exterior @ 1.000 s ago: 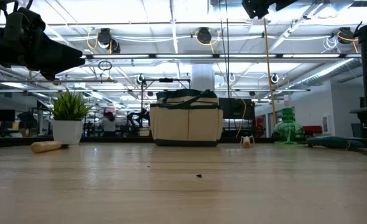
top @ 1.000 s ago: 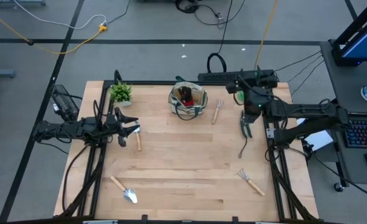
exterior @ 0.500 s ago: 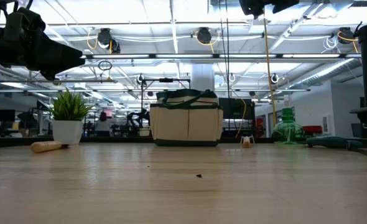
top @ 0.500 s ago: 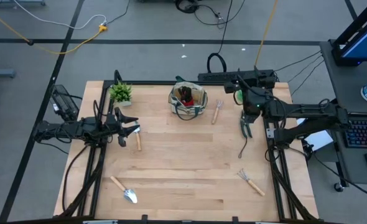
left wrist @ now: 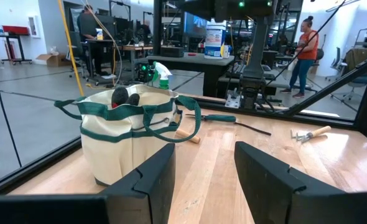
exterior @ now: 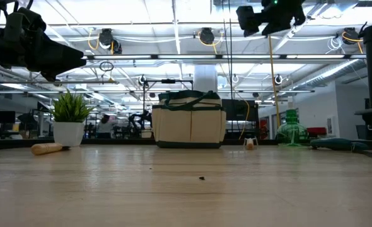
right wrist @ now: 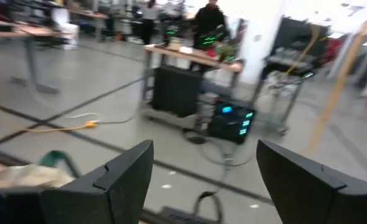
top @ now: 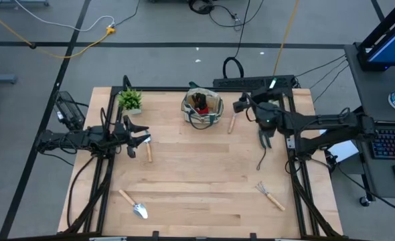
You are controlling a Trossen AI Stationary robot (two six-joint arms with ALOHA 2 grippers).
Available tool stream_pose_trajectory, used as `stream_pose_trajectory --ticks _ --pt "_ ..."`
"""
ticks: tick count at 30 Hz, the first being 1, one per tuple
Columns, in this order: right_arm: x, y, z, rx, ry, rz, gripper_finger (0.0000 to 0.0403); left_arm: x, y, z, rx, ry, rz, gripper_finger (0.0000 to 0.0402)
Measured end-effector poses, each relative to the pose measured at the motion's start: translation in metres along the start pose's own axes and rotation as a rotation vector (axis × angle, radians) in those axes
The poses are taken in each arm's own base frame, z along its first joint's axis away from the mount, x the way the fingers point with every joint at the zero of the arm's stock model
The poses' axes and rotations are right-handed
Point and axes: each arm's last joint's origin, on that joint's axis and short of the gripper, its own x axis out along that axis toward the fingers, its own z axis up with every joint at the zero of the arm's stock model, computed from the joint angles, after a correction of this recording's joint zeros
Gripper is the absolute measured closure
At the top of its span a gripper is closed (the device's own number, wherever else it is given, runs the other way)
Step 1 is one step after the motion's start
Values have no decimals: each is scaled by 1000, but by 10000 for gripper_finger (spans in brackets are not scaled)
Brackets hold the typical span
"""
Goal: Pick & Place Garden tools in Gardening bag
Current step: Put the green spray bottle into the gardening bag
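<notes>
table (top: 204, 174) unchanged | right pincer (top: 239, 105) wide, empty, swung toward bag (top: 201, 107) | left pincer (top: 144, 141) part-open, unmoved

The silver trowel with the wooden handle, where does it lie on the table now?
In the high view, the silver trowel with the wooden handle lies near the table's front left corner, far from the beige gardening bag at the back edge.

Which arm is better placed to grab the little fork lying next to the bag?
The right arm. Its gripper hangs open just beside the fork and the bag. The left gripper sits at the table's far left edge, nearer a wooden handle.
</notes>
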Motion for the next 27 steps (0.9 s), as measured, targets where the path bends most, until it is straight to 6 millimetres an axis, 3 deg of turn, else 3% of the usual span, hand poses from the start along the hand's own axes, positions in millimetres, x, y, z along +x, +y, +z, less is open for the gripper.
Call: stream_pose_trajectory --ticks 11,27 --pt "17 -6 -24 66 188 156 124 0 0 0 0 0 0 231" --pt "52 -33 -29 176 305 169 124 0 0 0 4 0 0 231"
